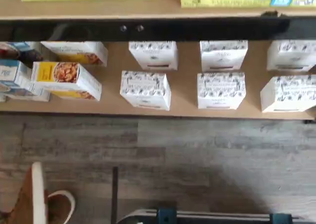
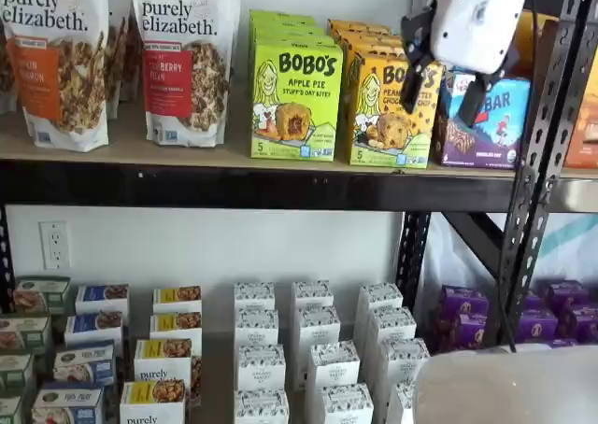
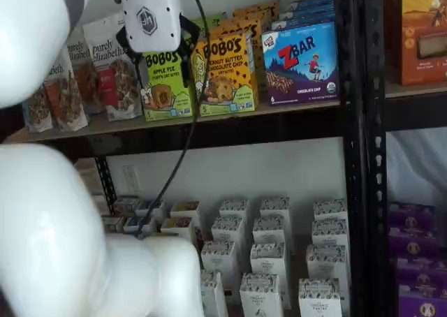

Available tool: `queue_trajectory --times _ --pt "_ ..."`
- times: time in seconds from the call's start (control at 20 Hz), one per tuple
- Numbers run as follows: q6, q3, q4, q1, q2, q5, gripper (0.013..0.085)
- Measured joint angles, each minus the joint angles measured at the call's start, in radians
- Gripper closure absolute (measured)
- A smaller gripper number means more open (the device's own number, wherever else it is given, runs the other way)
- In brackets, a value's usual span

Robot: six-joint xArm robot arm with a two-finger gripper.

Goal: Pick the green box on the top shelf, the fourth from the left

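The lime-green Bobo's Apple Pie box (image 2: 295,98) stands upright at the front edge of the top shelf (image 2: 234,155), leading a row of like boxes that runs back toward the wall; at its nine o'clock stands a Purely Elizabeth granola bag (image 2: 185,58), at its three o'clock, just beside it, the yellow-orange Bobo's peanut butter box (image 2: 389,108), and past that the blue ZBar box (image 2: 486,125).

The gripper (image 2: 450,75) hangs in front of the shelf with its white body uppermost and its two black fingers pointing down; in a shelf view the fingers straddle the seam between the peanut butter box and the ZBar box, with a plain gap between them and nothing held; the jaws stand released and empty. In a shelf view the gripper's white body (image 3: 149,15) covers the upper part of the green box (image 3: 166,86), whose lower face shows just beneath it, and a black cable (image 3: 183,149) loops down from it past the shelf's front beam; whether the fingers touch any box cannot be told.

On the lower level sit ranks of small white patterned cartons (image 2: 312,335), with yellow and blue Purely Elizabeth cartons (image 2: 164,360) at their nine o'clock and purple cartons (image 2: 464,314) at their three o'clock; the wrist view looks down on the white cartons (image 1: 146,89) and on grey plank flooring (image 1: 197,155).
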Motion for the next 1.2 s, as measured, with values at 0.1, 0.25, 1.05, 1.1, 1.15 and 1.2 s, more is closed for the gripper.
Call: queue_trajectory --times 0.1,0.25,1.05,1.1,1.15,1.2 --pt "0.042 -0.005 -0.020 0.049 0.015 -0.026 0.0130" --pt "0.087 -0.016 -0.034 0.101 0.047 -0.073 0.0130" --pt "0.150 -0.175 -0.040 0.178 0.276 -0.208 0.0130" --pt "0.151 -0.181 -0.040 0.180 0.286 -0.211 0.0130" --pt "0.155 -0.190 -0.044 0.184 0.297 -0.216 0.0130" --pt "0.159 -0.197 -0.052 0.189 0.307 -0.220 0.0130"
